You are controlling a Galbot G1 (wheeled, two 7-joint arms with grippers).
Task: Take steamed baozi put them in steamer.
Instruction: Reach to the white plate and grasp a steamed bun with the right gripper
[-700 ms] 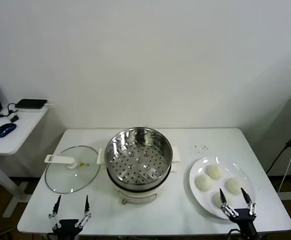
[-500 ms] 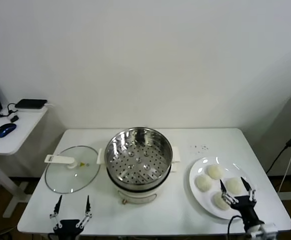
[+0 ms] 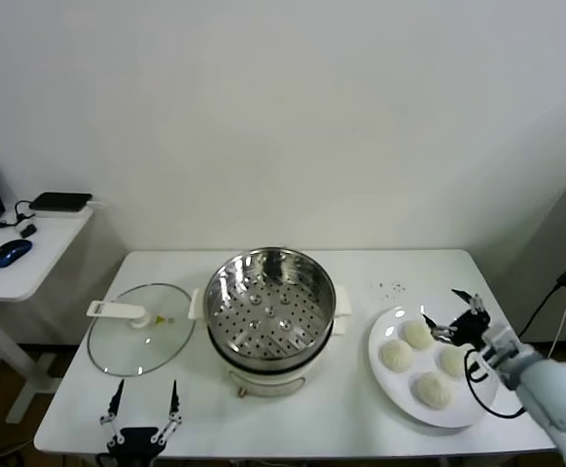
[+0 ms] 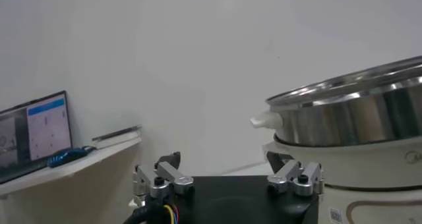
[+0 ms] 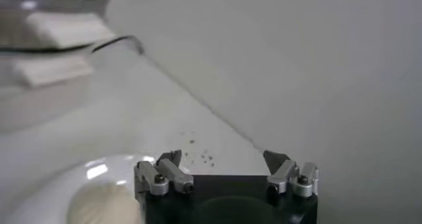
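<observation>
Four matte cream-white dough buns point(image 3: 417, 362) lay on a flat round white plate point(image 3: 384, 375) — right gripper point(image 3: 455, 322) above its far edge, fingers spread wide, holding nothing. Beside it stood the shiny perforated steel steamer basket point(image 3: 268, 298). Left gripper point(image 3: 139, 411) parked raised, fingers wide.

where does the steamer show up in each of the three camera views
Head view: steamer at table centre, between glass lid and plate.
Left wrist view: its steel wall fills the right side.
Right wrist view: blurred at the upper left corner.
Shared landmark: its white side handle.
</observation>
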